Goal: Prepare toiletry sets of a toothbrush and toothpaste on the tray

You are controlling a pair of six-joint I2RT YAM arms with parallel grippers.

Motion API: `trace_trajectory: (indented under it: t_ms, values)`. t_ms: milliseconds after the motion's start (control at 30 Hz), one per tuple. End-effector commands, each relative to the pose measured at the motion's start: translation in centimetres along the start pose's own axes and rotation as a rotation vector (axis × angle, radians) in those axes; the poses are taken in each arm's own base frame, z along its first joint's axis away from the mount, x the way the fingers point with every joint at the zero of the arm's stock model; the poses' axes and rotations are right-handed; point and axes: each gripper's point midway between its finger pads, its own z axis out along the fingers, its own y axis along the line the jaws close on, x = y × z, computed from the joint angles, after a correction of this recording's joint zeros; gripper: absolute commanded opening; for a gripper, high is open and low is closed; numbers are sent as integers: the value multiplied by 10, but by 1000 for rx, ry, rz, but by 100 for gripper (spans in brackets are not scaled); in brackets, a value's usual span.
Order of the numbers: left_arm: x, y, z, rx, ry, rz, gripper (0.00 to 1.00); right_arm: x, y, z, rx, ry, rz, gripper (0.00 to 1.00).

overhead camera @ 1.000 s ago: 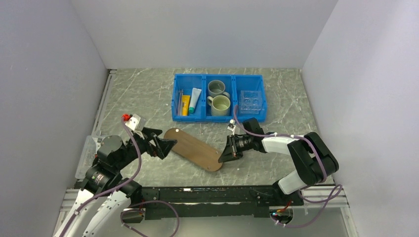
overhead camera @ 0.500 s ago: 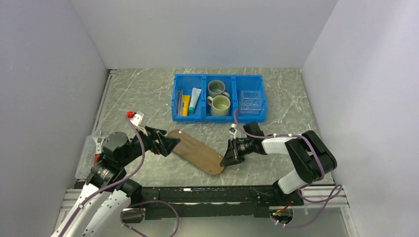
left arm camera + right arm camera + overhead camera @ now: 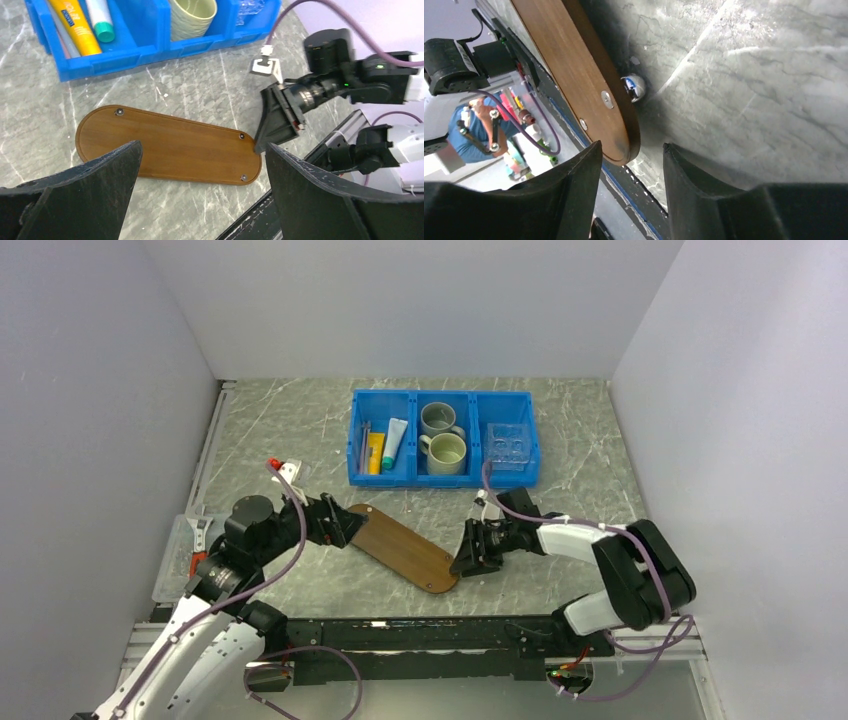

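The tray (image 3: 400, 547), a dark-brown wooden oblong, lies slantwise on the marble table (image 3: 290, 430). My left gripper (image 3: 345, 526) is open wide well above its left end, and in the left wrist view the tray (image 3: 170, 150) lies ahead between the spread fingers of that gripper (image 3: 202, 150). My right gripper (image 3: 463, 560) is open at the tray's right end. In the right wrist view the rounded end of the tray (image 3: 574, 65) sits just beyond that gripper (image 3: 631, 150), untouched. Two thin toothbrushes (image 3: 364, 445), a yellow tube (image 3: 375, 452) and a white, teal-ended tube (image 3: 395, 443) lie in the bin's left compartment.
The blue three-compartment bin (image 3: 400, 480) stands behind the tray, with two mugs (image 3: 446, 452) in its middle part and a clear square holder (image 3: 507, 445) in its right part. The table's black front rail (image 3: 430, 625) runs close to the tray's right end.
My right gripper has opened and let go of the tray's right end. The tray has shifted slightly right. My left gripper has moved slightly right, still above the tray's left end.
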Motion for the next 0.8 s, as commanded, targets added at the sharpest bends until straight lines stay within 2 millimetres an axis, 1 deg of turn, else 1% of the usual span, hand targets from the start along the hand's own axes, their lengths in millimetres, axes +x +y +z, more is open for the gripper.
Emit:
trace_trajectory:
  t_ms: [0, 100, 167, 300, 333, 433, 567, 733, 767]
  values:
    - [-5, 17, 9, -88, -18, -19, 99, -13, 2, -17, 86, -85, -49, 52]
    - [-1, 32, 14, -166, 3, -36, 99, -13, 6, -28, 113, -135, -66, 53]
    - [1, 41, 18, -207, 10, -44, 99, -12, 14, -37, 105, -170, -83, 54]
    - [4, 53, 28, -257, 15, -47, 99, -7, 24, -48, 110, -233, -77, 54]
    - [3, 55, 31, -268, 15, -50, 99, -6, 22, -48, 144, -263, -76, 53]
    - [5, 64, 39, -310, 47, -52, 99, -2, 26, -47, 171, -327, -70, 53]
    - [12, 83, 50, -402, 79, -67, 99, 4, 23, -46, 220, -384, -49, 53]
    - [19, 103, 64, -486, 122, -66, 99, 12, 20, -39, 210, -429, -12, 52]
    - [21, 106, 68, -493, 129, -62, 98, 14, 19, -37, 209, -434, -6, 51]
